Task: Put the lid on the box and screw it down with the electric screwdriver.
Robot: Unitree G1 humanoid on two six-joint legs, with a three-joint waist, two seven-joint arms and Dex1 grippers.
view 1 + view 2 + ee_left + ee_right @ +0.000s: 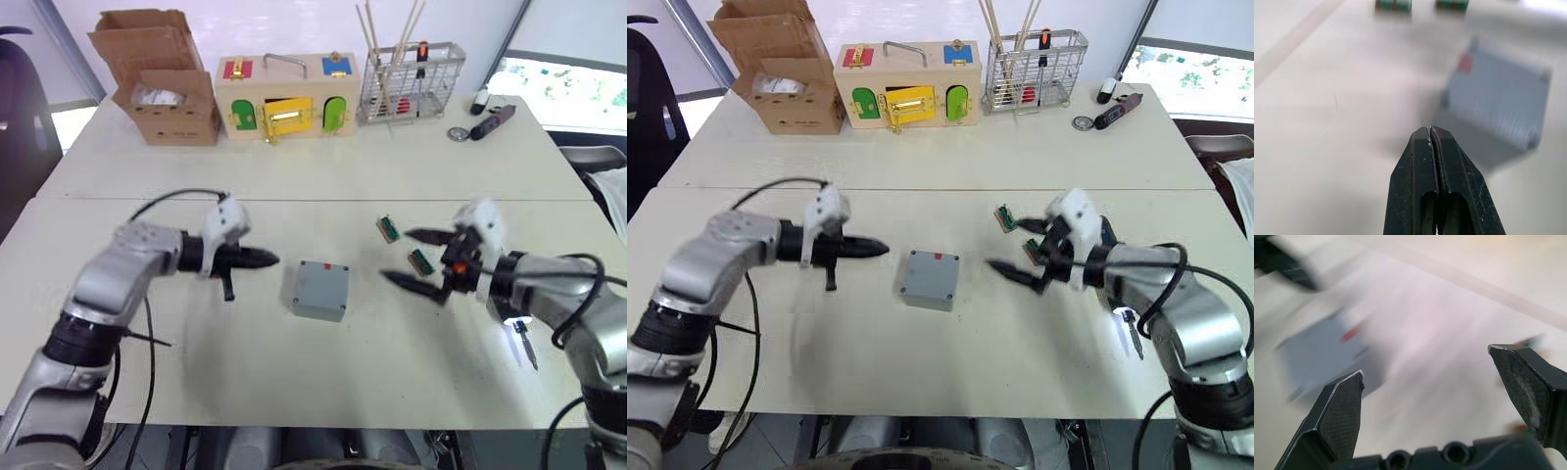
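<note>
1. The box [321, 290], a small grey enclosure with a red mark on its far side, sits on the white table [294, 372] between the two grippers, touching neither. Its top appears closed flush by the lid [930, 275]; whether any screws are seated cannot be told.
2. Step in hand, as judged: the lid appears to be placed, and the screwing stage is not yet begun. The electric screwdriver [521, 338] appears to lie on the table beside the right forearm, a white light at its tip, its body largely hidden by the arm.
3. Left gripper [265, 258]: arm extended across the table, fingers pointing at the box from its left side, just short of it. Jaws pressed together, holding nothing, as the left wrist view confirms.
4. Right gripper [416, 260]: forearm level above the table, fingers pointing at the box from its right side, near but apart from it. Jaws spread wide, empty.
5. Two small green components [404, 245] lie on the table just under the right gripper.
6. Next move, as judged: the right gripper must go to the small green components and close there, while the left could steady the box against turning.
7. Risk: the screwdriver lies tucked close under the right arm, an awkward reach.
</note>
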